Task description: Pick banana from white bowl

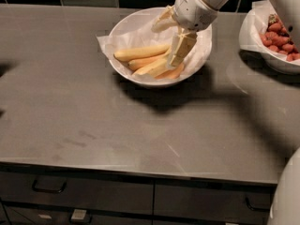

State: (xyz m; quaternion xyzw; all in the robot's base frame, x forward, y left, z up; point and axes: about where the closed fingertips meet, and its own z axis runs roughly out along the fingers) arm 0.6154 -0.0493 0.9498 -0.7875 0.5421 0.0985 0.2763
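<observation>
The white bowl (140, 81), lined with crinkled white paper, stands at the back middle of the counter. Several bananas lie in it. The banana (140, 53), thick and pale yellow, lies topmost, running left to right. A slimmer banana (145, 61) and a straighter one (157, 68) lie in front of it. My gripper (168, 43) reaches down from the upper right into the bowl's right half. It is open, with one finger (180, 48) over the right ends of the bananas and the other finger (163, 21) by the far rim. It holds nothing.
A second white bowl (262, 60) with small red pieces stands at the right edge of the counter. My white arm (286, 196) crosses the right side of the view. Dark tiles back the grey counter (93, 125), with drawers below its front edge.
</observation>
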